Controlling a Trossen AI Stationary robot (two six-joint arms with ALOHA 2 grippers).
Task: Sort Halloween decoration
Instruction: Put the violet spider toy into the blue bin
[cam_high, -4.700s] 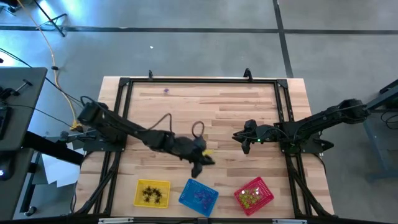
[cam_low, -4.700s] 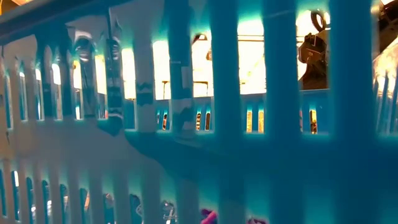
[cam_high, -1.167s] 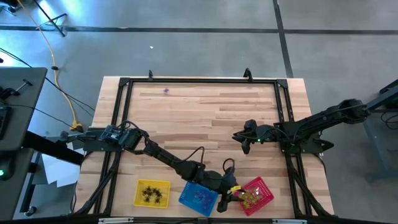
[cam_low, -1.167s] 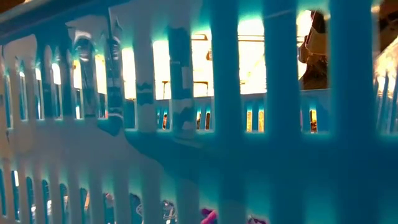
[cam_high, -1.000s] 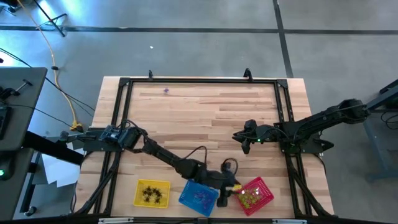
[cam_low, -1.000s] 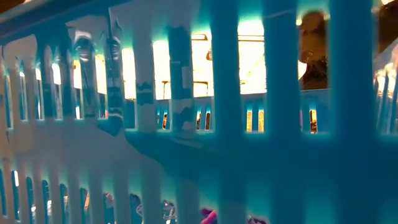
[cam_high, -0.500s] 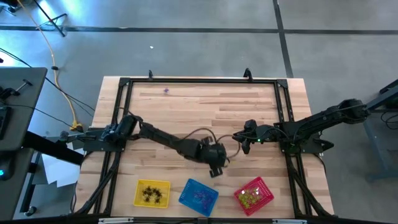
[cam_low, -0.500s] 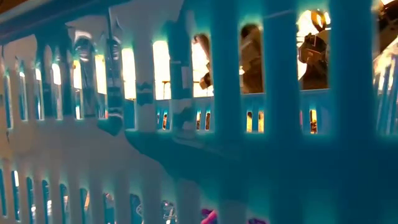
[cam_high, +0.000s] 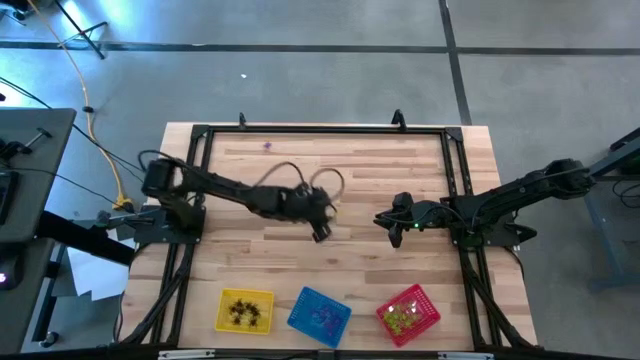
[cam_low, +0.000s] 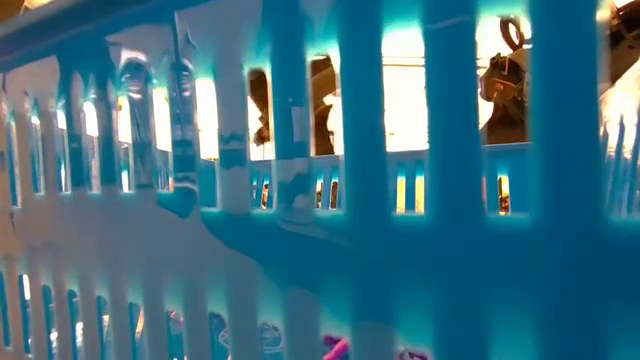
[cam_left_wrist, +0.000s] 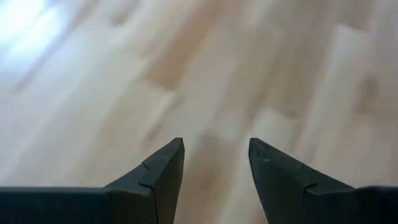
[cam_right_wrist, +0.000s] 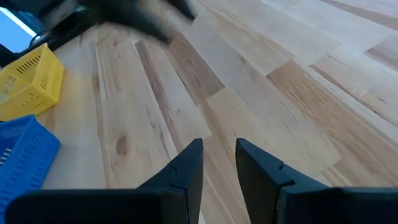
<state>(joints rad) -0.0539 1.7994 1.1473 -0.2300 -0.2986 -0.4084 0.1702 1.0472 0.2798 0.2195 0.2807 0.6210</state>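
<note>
Yellow, blue and red baskets along the near edge hold nearly everything: black trinkets (cam_high: 243, 312) in the yellow basket (cam_high: 225, 297), purple ones (cam_high: 320, 317) in the blue basket (cam_high: 300, 301), yellow-green ones (cam_high: 403, 317) in the red basket (cam_high: 428, 305). One small purple speck (cam_high: 267, 146) lies alone near the far edge of the wooden table (cam_high: 400, 165), seemingly the last to sort. The left gripper (cam_high: 320, 234) hovers mid-table, jaws apart and empty. The right gripper (cam_high: 385, 219) waits at the right side, fingers slightly parted, holding nothing.
</note>
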